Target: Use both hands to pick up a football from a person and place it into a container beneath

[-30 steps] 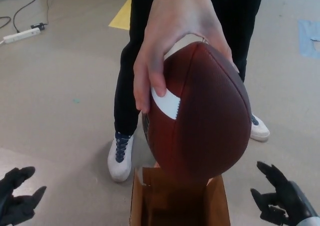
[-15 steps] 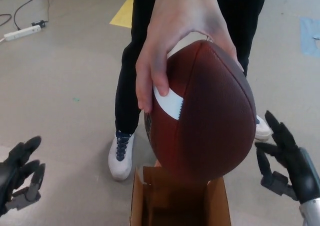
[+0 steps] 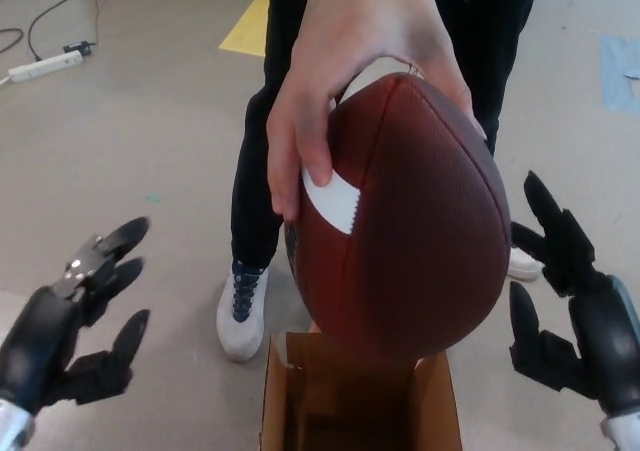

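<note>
Beige floor [image 3: 130,151]; white power strip [image 3: 42,68]

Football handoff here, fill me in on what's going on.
A person's hand grips the football from above and holds it out over an open cardboard box on the floor. The robot's left hand and right hand are raised on either side of the ball, fingers spread, neither touching it. The ball is not yet taken and the box looks empty as far as it shows.
</note>
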{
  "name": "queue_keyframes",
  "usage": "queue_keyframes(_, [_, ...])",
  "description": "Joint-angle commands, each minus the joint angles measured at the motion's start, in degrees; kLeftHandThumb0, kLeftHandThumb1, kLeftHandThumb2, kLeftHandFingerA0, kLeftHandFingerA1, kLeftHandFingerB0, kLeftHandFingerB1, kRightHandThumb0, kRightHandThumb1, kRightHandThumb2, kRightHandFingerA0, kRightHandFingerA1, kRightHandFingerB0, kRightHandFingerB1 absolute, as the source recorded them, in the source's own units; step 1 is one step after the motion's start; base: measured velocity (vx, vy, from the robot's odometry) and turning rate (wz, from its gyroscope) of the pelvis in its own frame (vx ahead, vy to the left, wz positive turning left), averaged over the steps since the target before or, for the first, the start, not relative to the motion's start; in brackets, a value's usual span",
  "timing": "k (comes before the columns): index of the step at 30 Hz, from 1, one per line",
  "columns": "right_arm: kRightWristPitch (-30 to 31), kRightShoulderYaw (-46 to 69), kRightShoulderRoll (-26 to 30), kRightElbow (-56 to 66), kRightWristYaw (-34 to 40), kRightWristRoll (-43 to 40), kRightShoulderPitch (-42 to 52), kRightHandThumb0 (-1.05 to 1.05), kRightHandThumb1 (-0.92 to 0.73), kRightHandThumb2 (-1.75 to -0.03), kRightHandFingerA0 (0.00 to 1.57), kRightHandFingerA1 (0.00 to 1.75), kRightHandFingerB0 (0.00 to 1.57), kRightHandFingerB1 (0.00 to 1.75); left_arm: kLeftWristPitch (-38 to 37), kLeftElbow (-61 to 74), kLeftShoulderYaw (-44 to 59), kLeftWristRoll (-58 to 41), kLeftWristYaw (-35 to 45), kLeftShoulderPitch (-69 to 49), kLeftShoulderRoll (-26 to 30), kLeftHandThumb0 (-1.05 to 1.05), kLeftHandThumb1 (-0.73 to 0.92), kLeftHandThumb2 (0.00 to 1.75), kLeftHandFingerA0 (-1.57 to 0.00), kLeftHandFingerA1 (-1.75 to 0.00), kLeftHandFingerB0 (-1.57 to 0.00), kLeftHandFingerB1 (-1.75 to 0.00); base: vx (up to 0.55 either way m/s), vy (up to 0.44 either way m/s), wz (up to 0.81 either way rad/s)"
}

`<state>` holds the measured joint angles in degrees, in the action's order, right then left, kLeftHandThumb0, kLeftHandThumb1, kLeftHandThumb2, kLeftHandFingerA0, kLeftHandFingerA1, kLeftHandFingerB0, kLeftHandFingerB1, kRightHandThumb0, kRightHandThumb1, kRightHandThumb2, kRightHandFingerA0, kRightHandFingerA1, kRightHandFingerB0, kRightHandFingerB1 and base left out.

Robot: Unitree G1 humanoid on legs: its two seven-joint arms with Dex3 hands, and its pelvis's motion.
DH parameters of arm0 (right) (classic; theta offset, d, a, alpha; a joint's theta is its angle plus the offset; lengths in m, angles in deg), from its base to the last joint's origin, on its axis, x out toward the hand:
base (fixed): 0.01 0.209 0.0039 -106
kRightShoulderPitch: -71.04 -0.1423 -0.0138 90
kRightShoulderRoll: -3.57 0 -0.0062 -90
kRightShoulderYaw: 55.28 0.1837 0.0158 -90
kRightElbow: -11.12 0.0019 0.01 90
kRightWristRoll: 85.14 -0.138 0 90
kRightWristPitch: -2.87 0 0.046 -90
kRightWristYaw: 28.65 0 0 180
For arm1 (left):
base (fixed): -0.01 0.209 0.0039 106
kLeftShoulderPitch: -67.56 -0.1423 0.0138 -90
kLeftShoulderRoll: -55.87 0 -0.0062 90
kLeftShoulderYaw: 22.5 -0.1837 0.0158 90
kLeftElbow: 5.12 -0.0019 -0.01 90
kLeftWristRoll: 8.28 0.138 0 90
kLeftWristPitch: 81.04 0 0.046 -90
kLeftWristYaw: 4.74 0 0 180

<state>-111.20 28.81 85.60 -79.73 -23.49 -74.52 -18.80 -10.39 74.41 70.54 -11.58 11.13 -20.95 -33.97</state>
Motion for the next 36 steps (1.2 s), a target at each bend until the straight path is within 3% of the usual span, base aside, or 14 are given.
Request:
queue_keyframes(1, [1.9,-2.9,1.1,31.4,-4.9,-5.2,9.4,-1.00,-0.92,-1.20,0.11,0.28,0.00,0.04,6.7,31.4,-6.6,-7.1,3.0,-3.7,-1.2,-0.85,0.69,1.06,-0.10,-0.32,-0.01,-0.27,0.00,0.000,0.00])
queue_keyframes(3, [2.6,-3.2,1.0,32.3,-5.1,-4.9,9.7,-1.00,-0.92,-1.20,0.11,0.28,0.00,0.03,7.9,32.4,-7.4,-6.9,2.7,-3.3,-1.7,-0.90,0.89,0.67,-0.14,-0.26,-0.03,-0.25,0.00,0.000,0.00])
queue_keyframes(4, [2.9,-3.4,1.1,32.7,-5.3,-4.7,9.8,-1.01,-0.92,-1.20,0.12,0.29,0.00,0.03,8.4,32.7,-7.8,-7.0,2.7,-3.1,-1.9,-0.86,0.69,1.06,-0.09,-0.30,-0.01,-0.27,0.00,0.000,0.00])
queue_keyframes(6, [3.8,-3.6,1.1,33.9,-5.5,-4.0,10.1,-1.00,-0.92,-1.21,0.12,0.30,0.00,0.04,8.9,33.2,-8.7,-6.9,2.8,-2.5,-2.3,-0.86,0.69,1.06,-0.09,-0.29,-0.01,-0.26,0.00,0.000,0.00])
queue_keyframes(7, [4.3,-3.8,1.2,34.6,-5.8,-3.9,10.1,-1.00,-0.92,-1.21,0.11,0.29,0.00,0.04,9.1,33.4,-9.3,-6.2,2.7,-1.8,-2.7,-0.88,0.88,0.67,-0.13,-0.25,-0.02,-0.25,0.00,0.000,0.00])
queue_keyframes(9, [4.9,-4.3,1.3,35.7,-6.3,-4.1,9.8,-0.99,-0.92,-1.21,0.11,0.29,0.00,0.04,10.1,34.0,-10.4,-5.1,2.4,-0.4,-3.4,-0.85,0.69,1.06,-0.09,-0.29,-0.01,-0.26,0.00,0.000,0.00])
queue_keyframes(12, [6.4,-5.0,1.2,37.5,-6.9,-4.3,9.6,-1.00,-0.92,-1.21,0.11,0.28,0.00,0.03,10.4,34.7,-11.7,-3.9,2.3,1.2,-4.2,-0.84,0.69,1.05,-0.09,-0.29,-0.01,-0.26,0.00,0.000,0.00])
queue_keyframes(13, [7.2,-5.3,1.0,38.2,-6.9,-3.9,9.6,-0.99,-0.92,-1.21,0.12,0.29,0.00,0.04,11.0,35.3,-12.2,-3.5,2.1,1.5,-4.4,-0.86,0.88,0.67,-0.13,-0.24,-0.03,-0.25,0.00,0.000,0.00])
queue_keyframes(15, [8.7,-5.8,0.6,39.3,-7.0,-3.1,9.6,-0.99,-0.92,-1.22,0.12,0.30,0.00,0.05,12.4,36.5,-13.0,-2.6,1.4,1.8,-4.9,-0.84,0.69,1.05,-0.09,-0.30,-0.01,-0.27,0.00,0.000,0.00])
queue_keyframes(19, [10.6,-7.9,0.3,40.0,-7.4,-2.8,9.1,-0.99,-0.92,-1.21,0.11,0.23,0.00,0.06,15.3,38.5,-15.1,-1.5,0.7,2.6,-6.0,-0.84,0.69,1.05,-0.09,-0.30,-0.01,-0.26,0.00,0.000,0.00])
queue_keyframes(20, [11.4,-8.9,-0.5,39.8,-7.1,-2.6,8.9,-1.03,-0.92,-1.21,0.10,0.15,0.00,0.04,15.2,38.4,-15.7,-1.4,0.8,2.9,-6.3,-0.84,0.88,0.66,-0.12,-0.24,-0.01,-0.23,0.00,0.000,0.00])
queue_keyframes(22, [12.5,-11.2,-2.3,38.7,-6.0,-1.3,8.1,-0.98,-0.91,-1.20,0.07,0.18,0.00,0.05,15.7,38.4,-17.1,-1.3,0.6,4.0,-6.8,-0.84,0.87,0.67,-0.09,-0.24,-0.01,-0.23,0.00,0.000,0.00])
queue_keyframes(23, [12.8,-12.3,-2.8,37.6,-5.8,0.2,7.7,-0.90,-0.89,-1.20,0.02,0.16,0.00,0.10,15.8,38.1,-18.1,0.3,0.0,4.6,-7.3,-0.88,0.75,1.09,0.00,-0.14,0.00,-0.20,0.00,0.000,0.00])
queue_keyframes(36, [8.3,-16.2,-9.2,25.0,1.4,2.8,5.4,-0.75,-0.92,-0.90,0.00,0.00,0.00,0.00,16.0,32.6,-21.2,1.9,-4.2,5.4,-8.6,-0.87,0.76,1.09,0.00,-0.13,0.00,-0.19,0.00,0.000,0.00])
